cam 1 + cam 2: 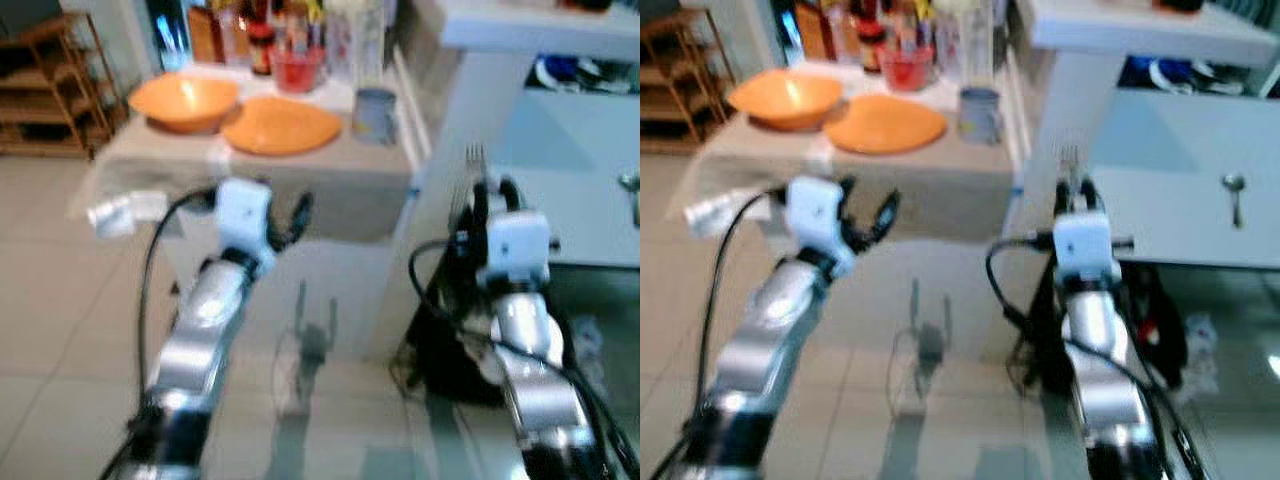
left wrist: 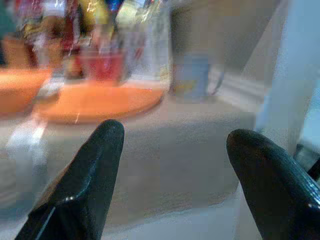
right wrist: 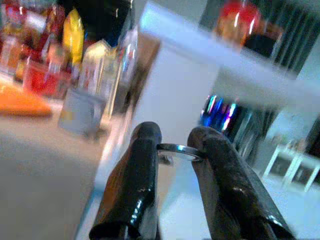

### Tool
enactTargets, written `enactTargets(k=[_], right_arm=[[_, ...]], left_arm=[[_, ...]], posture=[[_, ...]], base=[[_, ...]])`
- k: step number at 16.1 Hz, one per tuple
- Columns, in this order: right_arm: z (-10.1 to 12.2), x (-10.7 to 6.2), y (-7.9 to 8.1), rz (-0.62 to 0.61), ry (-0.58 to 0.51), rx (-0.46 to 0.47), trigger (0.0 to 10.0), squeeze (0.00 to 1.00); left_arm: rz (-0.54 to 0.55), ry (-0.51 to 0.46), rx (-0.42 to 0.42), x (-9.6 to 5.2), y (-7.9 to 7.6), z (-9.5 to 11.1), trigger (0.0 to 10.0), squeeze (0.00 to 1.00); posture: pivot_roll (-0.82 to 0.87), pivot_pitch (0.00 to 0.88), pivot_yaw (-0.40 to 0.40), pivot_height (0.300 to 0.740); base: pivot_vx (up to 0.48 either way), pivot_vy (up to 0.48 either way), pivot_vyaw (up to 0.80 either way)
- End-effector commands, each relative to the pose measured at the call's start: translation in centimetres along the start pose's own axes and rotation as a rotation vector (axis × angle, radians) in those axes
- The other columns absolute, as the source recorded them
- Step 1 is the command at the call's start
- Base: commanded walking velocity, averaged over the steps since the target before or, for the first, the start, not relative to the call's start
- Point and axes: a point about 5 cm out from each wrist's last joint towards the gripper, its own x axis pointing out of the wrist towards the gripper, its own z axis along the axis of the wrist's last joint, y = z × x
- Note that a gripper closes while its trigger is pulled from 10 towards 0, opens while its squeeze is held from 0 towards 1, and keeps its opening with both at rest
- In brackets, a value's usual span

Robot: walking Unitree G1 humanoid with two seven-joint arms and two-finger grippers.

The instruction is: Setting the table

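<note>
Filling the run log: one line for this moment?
left gripper: open, empty | right gripper: shut on fork | plate, bowl: on table

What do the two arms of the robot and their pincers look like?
Both arms are shiny silver tubes with a white boxy wrist block. A black cable loops beside each arm. The left pincer and right pincer each have two long, glossy black fingers with rounded tips. No markings can be made out.

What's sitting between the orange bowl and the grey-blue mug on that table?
The flat orange plate lies between the round orange bowl and the grey-blue mug, seen in the left eye view. Its edge meets or overlaps the bowl; the mug stands apart.
</note>
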Motion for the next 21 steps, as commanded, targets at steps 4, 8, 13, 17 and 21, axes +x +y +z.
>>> enactTargets(k=[4, 8, 13, 17, 21], right_arm=[[-1.8, -3.4, -1.4, 0.002, 0.1, 0.015, 0.0, 0.0], [-3.2, -5.6, -1.5, 0.015, 0.181, 0.035, 0.0, 0.0], [-3.1, -6.2, -1.2, 0.041, 0.177, 0.022, 0.0, 0.0], [-3.8, -6.3, -1.6, 0.032, 0.198, 0.025, 0.0, 0.0], [-4.3, -6.0, -1.1, 0.063, 0.2, 0.031, 0.0, 0.0]], left_arm=[[0.041, 0.122, -0.015, -2.6, 0.8, -2.7, 10.0, 0.0], [0.048, 0.18, -0.074, -4.6, 1.9, -4.2, 10.0, 0.0], [0.033, 0.203, -0.044, -3.8, 1.3, -4.8, 10.0, 0.0], [0.016, 0.208, -0.046, -3.9, 1.0, -5.0, 10.0, 0.0], [0.016, 0.186, -0.035, -2.8, 0.5, -4.3, 10.0, 0.0]], posture=[[0.03, 0.0, -0.007, 0.74], [0.02, 0.003, -0.002, 0.74], [0.0, 0.0, -0.002, 0.74], [0.0, 0.0, 0.002, 0.74], [0.01, 0.0, -0.001, 0.74]], base=[[0.0, -0.48, 0.0], [0.0, -0.48, 0.0], [0.0, -0.48, 0.0], [0.0, -0.472, 0.0], [0.0, -0.472, 0.0]])
